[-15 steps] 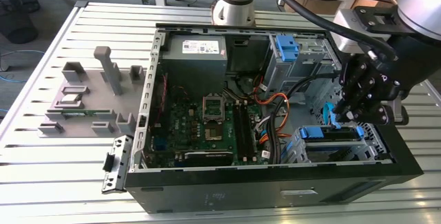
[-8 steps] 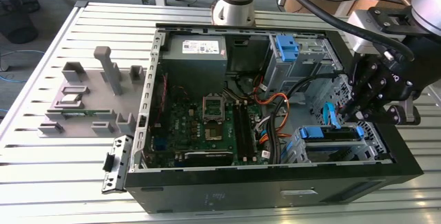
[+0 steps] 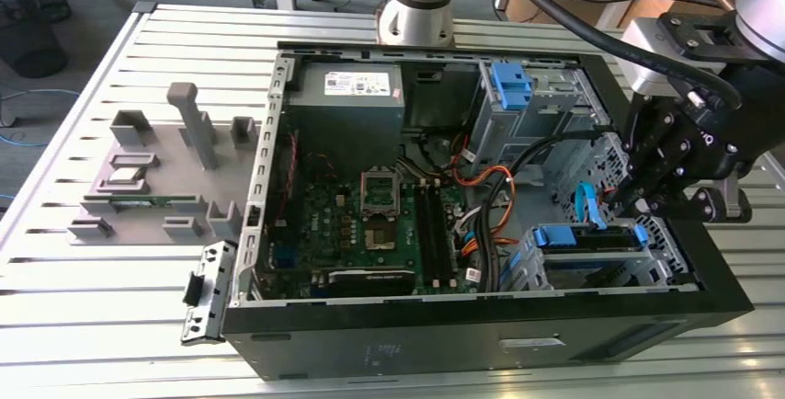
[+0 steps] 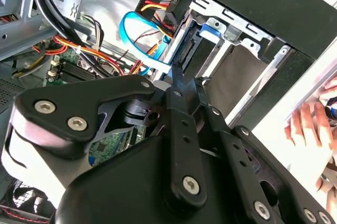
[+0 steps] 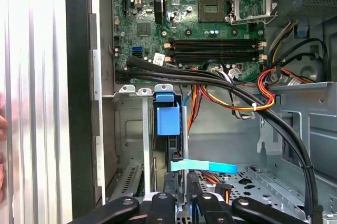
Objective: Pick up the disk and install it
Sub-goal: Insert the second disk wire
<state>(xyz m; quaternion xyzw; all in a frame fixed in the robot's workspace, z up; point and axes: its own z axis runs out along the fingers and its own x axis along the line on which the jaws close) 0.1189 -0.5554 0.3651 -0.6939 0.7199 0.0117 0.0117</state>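
1. The open computer case (image 3: 491,312) lies on its side on the slatted metal surface (image 3: 110,298). In the exterior view the hand (image 3: 650,199) hangs over the drive cage (image 3: 589,261) at the case's corner on the exterior view's right.

2. The disk (image 5: 168,124) appears to stand edge-on in that cage: in the first wrist view a blue rail with a dark slab below it sits between the cage's metal walls, just beyond the hand's fingertips (image 5: 181,203). Its label is not visible, so this is a fair guess.

3. In both wrist views the fingers sit narrow, nearly together, near the disk's end. Whether they pinch it I cannot tell.

4. Judged from this, the step in hand is the installing: the disk is in the cage, seating or nearly seated.

5. A blue data cable (image 5: 202,166) crosses just beside the slot. The next move calls for a straight push along the rails, keeping that cable and the orange wires (image 5: 247,100) free.

6. A person's hand (image 4: 310,124) rests outside the case.
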